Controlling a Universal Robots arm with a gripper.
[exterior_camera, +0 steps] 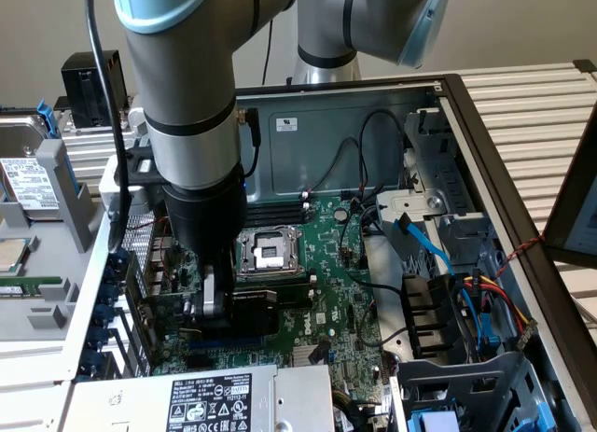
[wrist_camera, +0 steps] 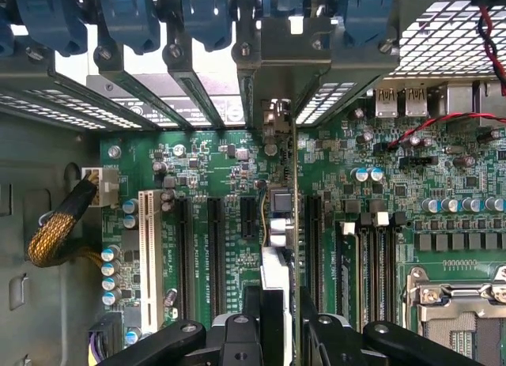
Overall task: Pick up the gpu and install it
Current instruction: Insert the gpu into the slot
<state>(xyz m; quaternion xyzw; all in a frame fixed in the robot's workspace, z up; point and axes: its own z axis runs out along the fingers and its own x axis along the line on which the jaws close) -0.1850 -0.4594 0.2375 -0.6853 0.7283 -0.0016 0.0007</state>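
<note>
Open computer case (exterior_camera: 485, 115) first, its dark rim running down the exterior view's right, and the green motherboard (exterior_camera: 345, 301) flat across its floor. The grey arm (exterior_camera: 187, 96) drops straight in, just to the exterior view's left of the CPU socket (exterior_camera: 266, 250). The power supply (exterior_camera: 215, 399) sits on the socket's near side, leaving only a narrow strip of board between them.

That strip is where the gpu (exterior_camera: 250, 306) is, black shroud showing, just beside the socket's near corner. The gripper (exterior_camera: 213, 297) is clamped on it: in the wrist view the black fingers (wrist_camera: 251, 311) press either side of the card, which is seen edge-on.

Tight quarters! Long black slots (wrist_camera: 213, 239) flank the card on both sides, and a white slot (wrist_camera: 146, 247) lies farther from the socket. The card's far end reaches the case's rear wall beneath the blue latches (wrist_camera: 126, 18). I can't tell whether it is seated.
</note>
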